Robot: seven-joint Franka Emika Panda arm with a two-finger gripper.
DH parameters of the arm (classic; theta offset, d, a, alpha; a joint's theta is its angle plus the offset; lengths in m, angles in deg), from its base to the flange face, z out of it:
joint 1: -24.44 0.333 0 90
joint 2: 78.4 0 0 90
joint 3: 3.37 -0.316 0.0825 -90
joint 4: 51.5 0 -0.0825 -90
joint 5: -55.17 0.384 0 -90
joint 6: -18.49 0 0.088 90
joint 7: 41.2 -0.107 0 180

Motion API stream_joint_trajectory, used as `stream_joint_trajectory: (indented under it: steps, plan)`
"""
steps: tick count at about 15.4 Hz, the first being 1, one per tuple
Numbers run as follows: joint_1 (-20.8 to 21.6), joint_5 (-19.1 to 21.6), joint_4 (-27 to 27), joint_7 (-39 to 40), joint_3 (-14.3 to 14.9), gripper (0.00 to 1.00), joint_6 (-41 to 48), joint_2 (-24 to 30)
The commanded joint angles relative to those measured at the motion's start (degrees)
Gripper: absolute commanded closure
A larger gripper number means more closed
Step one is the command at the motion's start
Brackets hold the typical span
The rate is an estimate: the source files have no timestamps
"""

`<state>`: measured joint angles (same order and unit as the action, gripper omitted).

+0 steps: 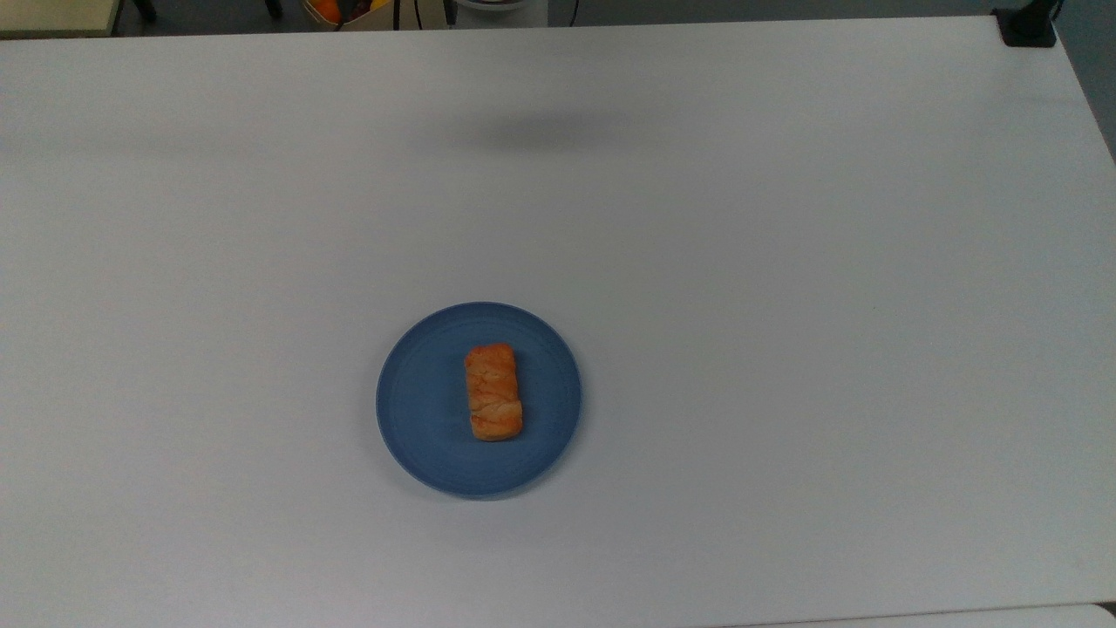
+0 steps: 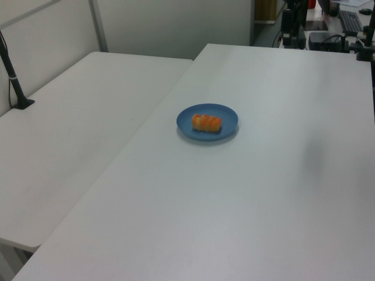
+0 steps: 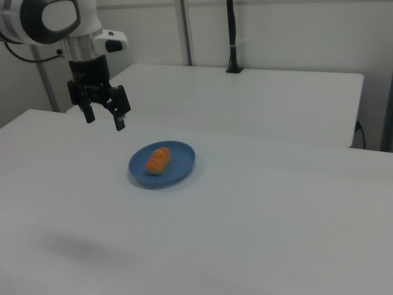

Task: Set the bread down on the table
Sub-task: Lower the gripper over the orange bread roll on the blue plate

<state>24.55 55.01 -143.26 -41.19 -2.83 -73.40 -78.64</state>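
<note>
The bread (image 1: pixel 494 392) lies on the blue plate (image 1: pixel 418 410), and the gripper (image 3: pixel 105 118) hangs above with its fingers spread and nothing between them.

In the right view the orange-brown roll rests near the middle of the round plate, lower than the gripper and toward the right view's right of it, well apart from the fingertips. The plate stands on the white-grey table (image 1: pixel 785 305). The gripper points downward from the white arm (image 3: pixel 58 21), which is up at the right view's left. Behind it, a second white table (image 3: pixel 258 101) carries a black pole (image 3: pixel 231 37).
</note>
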Motion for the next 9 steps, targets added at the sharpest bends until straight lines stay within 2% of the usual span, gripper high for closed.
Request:
stream_joint_trajectory:
  steps: [1,6,9]
  plan:
    - [0.15,0.34,0.08,1.3,-0.27,0.0,-0.74,-0.64]
    - [0.24,0.86,0.26,2.62,-0.36,0.0,-1.71,-1.08]
    - [0.33,1.3,2.8,3.85,-0.88,0.0,-7.93,-6.51]
